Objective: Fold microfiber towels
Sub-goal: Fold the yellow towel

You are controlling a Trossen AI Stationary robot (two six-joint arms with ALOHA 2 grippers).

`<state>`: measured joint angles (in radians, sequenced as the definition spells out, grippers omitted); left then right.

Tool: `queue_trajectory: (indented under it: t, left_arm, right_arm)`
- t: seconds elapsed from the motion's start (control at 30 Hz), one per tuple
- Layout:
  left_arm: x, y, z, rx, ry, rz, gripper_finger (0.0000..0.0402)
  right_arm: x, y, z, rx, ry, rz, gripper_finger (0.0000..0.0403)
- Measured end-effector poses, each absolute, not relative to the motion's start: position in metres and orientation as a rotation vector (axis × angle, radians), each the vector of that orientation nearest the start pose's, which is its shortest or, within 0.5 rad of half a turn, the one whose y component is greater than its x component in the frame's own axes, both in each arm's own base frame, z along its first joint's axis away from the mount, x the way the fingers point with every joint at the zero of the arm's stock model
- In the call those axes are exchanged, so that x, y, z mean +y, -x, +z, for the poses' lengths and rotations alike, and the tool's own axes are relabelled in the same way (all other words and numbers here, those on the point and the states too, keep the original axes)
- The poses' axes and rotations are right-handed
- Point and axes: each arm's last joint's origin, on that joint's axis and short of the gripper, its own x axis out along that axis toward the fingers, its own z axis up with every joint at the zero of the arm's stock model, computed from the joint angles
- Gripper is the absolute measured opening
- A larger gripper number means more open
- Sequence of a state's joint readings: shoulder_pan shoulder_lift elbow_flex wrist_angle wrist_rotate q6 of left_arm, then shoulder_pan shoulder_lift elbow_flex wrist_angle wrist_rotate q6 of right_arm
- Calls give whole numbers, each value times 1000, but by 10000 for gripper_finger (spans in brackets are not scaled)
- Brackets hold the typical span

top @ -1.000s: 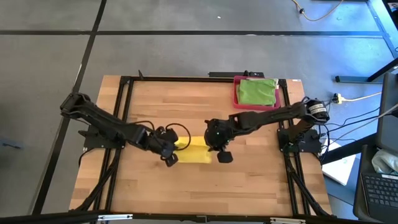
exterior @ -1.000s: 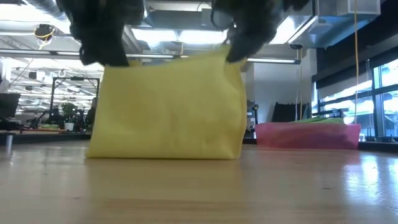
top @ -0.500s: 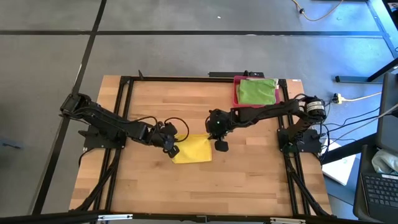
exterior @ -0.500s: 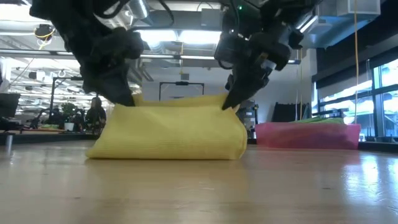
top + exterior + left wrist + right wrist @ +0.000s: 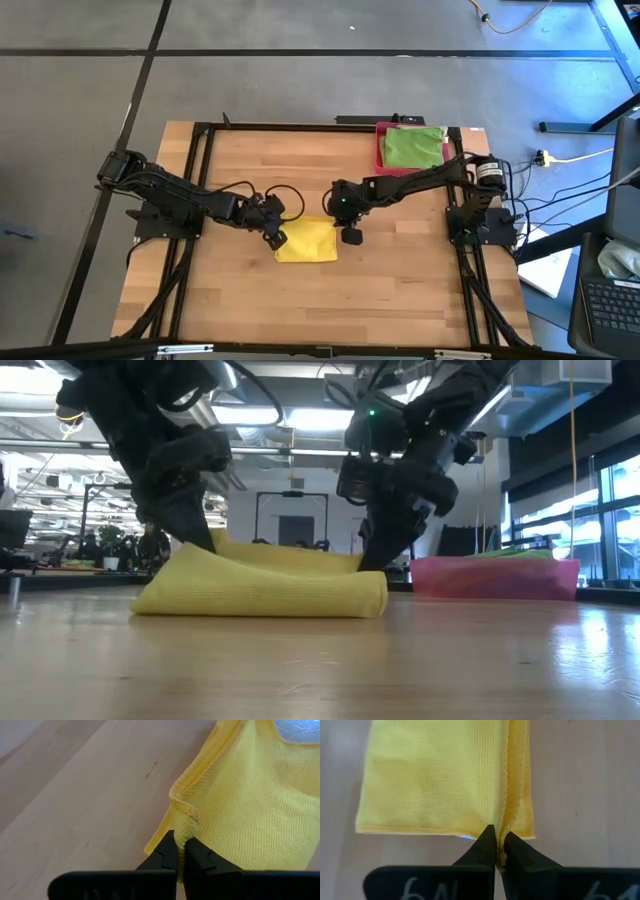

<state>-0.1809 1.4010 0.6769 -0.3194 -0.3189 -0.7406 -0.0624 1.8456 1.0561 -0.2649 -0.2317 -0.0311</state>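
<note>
Mid-bench, the folded yellow towel (image 5: 307, 241) lies with its far edge held up; left gripper (image 5: 272, 228) and right gripper (image 5: 348, 225) each pinch a far corner, fingers (image 5: 172, 854) clamped tight on cloth.

1. We see the folded towel (image 5: 306, 241) lying at the table's (image 5: 400, 300) centre, just below mid-frame.
2. Our left gripper (image 5: 277, 229) sits at its upper-left corner, the right gripper (image 5: 349, 229) at its upper-right.
3. The tray (image 5: 381, 160) sits at upper right, apparently holding another towel (image 5: 414, 147).
</note>
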Motion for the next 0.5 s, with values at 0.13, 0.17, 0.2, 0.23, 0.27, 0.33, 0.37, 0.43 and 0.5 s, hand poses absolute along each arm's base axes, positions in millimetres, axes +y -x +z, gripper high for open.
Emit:
queue_trajectory:
  t: [0.13,0.17,0.2,0.23,0.27,0.33,0.37,0.43,0.5]
  left_arm:
    - [-36,-244,164,898,418,482,0]
    - [-36,-245,164,895,417,479,0]
    - [-36,-245,164,896,413,476,0]
    - [-36,-245,164,896,409,474,0]
    - [-36,-244,164,903,406,476,0]
    - [-36,-243,163,910,401,477,0]
    - [-36,-244,163,908,397,473,0]
    - [-36,-244,163,909,378,462,0]
    - [-36,-245,164,906,359,448,4]
  right_arm:
    - [-18,-355,140,1037,-118,145,15]
    - [-19,-355,140,1037,-117,141,18]
    - [-20,-355,140,1035,-114,132,21]
    - [-21,-355,140,1037,-111,122,24]
    - [-23,-354,139,1045,-112,114,27]
    - [-25,-352,137,1061,-124,106,32]
    - [-26,-352,137,1061,-131,100,35]
    - [-28,-352,138,1060,-147,88,40]
    - [-28,-352,138,1060,-151,88,45]
